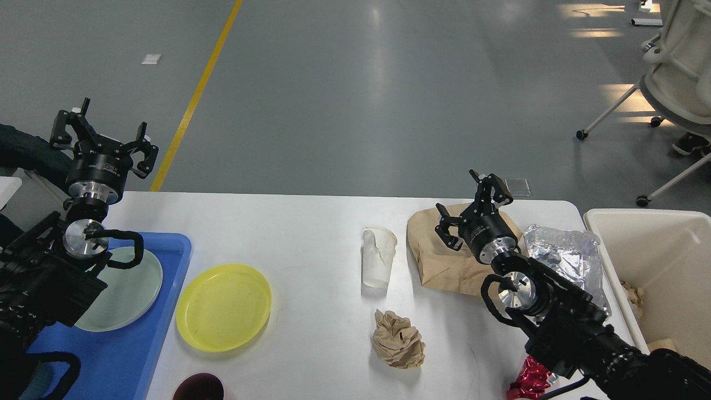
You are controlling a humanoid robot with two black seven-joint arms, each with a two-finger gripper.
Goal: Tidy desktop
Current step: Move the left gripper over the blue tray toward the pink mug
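1. White table (pixel 311 222) fills the lower part of the head view, between a blue tray (pixel 166 333) at its left end and a cream bin (pixel 655 261) at its right.
2. Litter on it: a crushed cup (pixel 379 256), a paper ball (pixel 398 339), a brown bag (pixel 439 261), a foil wrap (pixel 566 250) and a red scrap (pixel 530 378). A yellow plate (pixel 224 306) lies just beside the tray, which holds a pale plate (pixel 130 294). A dark cup (pixel 199 387) shows at the bottom edge.
3. Right gripper (pixel 472 211) hovers over the bag, jaws spread wide, holding nothing.
4. Left gripper (pixel 103 139) hangs above the tray's far end, jaws also wide and empty.
5. Likely step: lift the bag into the bin.
6. To do it well, I would come down on a raised fold, not the flat paper, and close fully before lifting.
7. Lift clear of the foil, which touches the bag's right edge, so it is not dragged off.
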